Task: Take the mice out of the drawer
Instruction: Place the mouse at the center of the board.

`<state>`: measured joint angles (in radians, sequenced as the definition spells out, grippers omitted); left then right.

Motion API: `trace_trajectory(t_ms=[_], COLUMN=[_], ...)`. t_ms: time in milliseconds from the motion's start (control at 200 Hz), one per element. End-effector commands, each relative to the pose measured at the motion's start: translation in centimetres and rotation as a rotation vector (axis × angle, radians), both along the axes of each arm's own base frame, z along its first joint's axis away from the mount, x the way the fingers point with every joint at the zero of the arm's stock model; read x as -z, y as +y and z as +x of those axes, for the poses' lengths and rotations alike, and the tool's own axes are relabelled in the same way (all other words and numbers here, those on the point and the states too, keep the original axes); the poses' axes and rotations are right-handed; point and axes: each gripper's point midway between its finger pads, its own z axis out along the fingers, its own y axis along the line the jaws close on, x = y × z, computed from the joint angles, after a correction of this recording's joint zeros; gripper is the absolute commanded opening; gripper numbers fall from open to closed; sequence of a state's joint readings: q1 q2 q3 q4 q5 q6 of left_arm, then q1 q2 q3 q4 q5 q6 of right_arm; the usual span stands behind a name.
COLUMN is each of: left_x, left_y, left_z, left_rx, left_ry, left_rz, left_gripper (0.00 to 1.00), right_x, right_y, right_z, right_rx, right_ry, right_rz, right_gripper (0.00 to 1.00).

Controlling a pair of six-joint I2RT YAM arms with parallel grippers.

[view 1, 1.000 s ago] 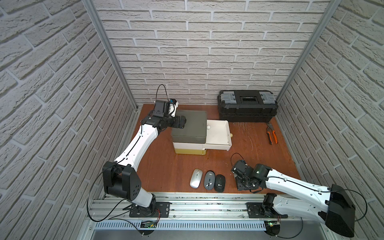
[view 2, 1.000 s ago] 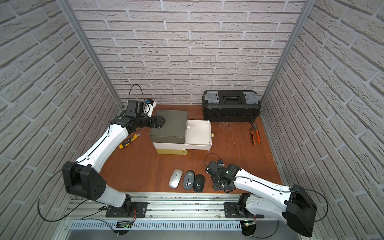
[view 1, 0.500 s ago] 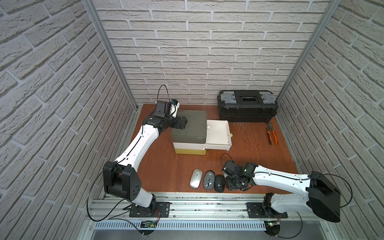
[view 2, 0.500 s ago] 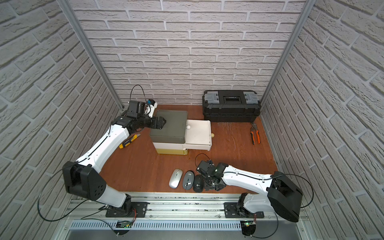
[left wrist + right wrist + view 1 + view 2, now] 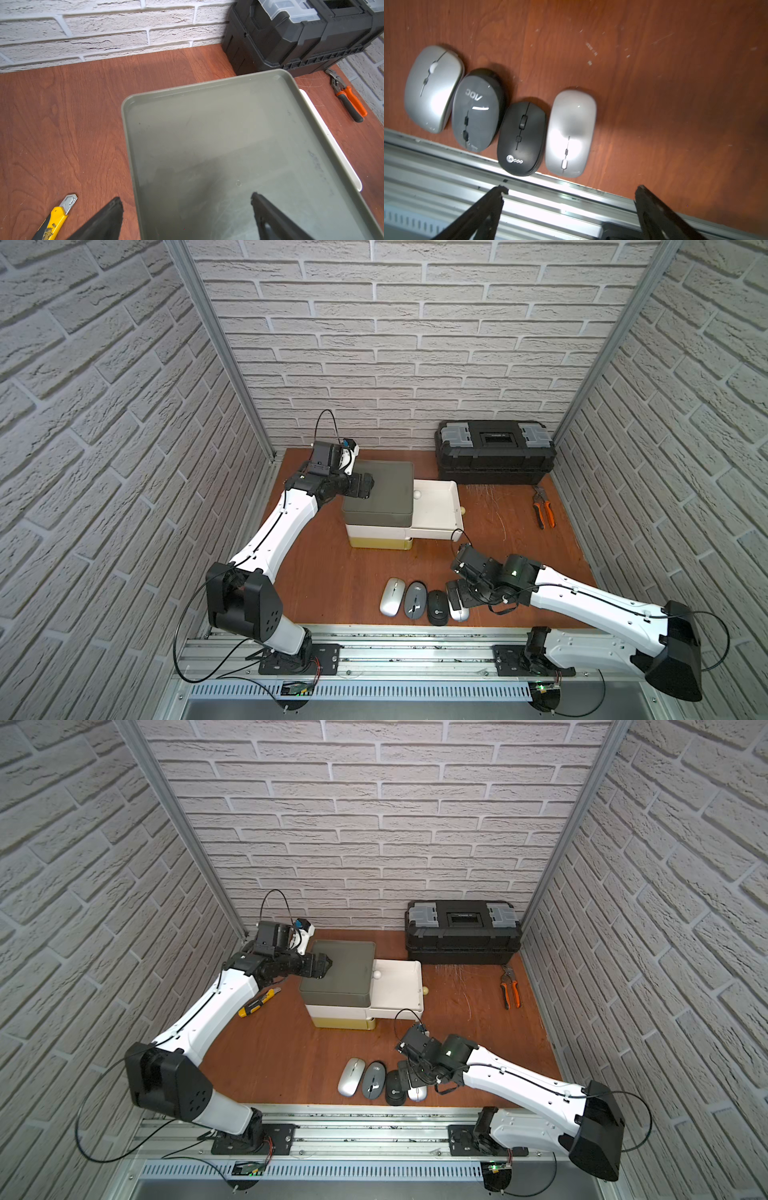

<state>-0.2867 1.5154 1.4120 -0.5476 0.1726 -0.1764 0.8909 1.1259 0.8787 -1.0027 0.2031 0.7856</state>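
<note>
Covering most of the rightmost silver mouse with the right gripper in both top views. Cropping the utility knife and toolbox at the left wrist view's edges — tucking the inner end of the drawer beneath the cabinet.

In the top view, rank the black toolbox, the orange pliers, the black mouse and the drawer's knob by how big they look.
1. black toolbox
2. orange pliers and black mouse: alike, pliers longer, mouse wider
3. drawer's knob
</note>
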Motion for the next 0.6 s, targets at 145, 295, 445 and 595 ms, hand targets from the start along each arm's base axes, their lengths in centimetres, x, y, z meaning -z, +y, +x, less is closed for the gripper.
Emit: trace_trajectory(t_ms=[145,295,445,595], left_x=[-0.7,-0.5,0.0,0.7], left_y=[0.3,0.4,0.4,0.6], left_z=[-0.1,0.0,0.2,0.4], left_rx=[-0.005,-0.005,-0.003,-0.003], left_ry=[-0.043,-0.034,-0.026,-0.009], left_rz=[0.017,0.027,0.037,0.05], left_gripper=[0.98,0.98,0.98,0.98], right_x=[-5.8,-7.6,-3.9,0.2], right_y=[-8.7,-11.7,-12.3,-11.6], right_z=[9.6,14.8,19.9,24.3], right_rx=[0.385,0.498,0.496,0.477], right_ry=[-0.373,-0.453,-0.309,-0.208], right_rz=[-0.111,-0.111,-0.109,-0.063], right_gripper=[1.0,1.0,1.0,1.0])
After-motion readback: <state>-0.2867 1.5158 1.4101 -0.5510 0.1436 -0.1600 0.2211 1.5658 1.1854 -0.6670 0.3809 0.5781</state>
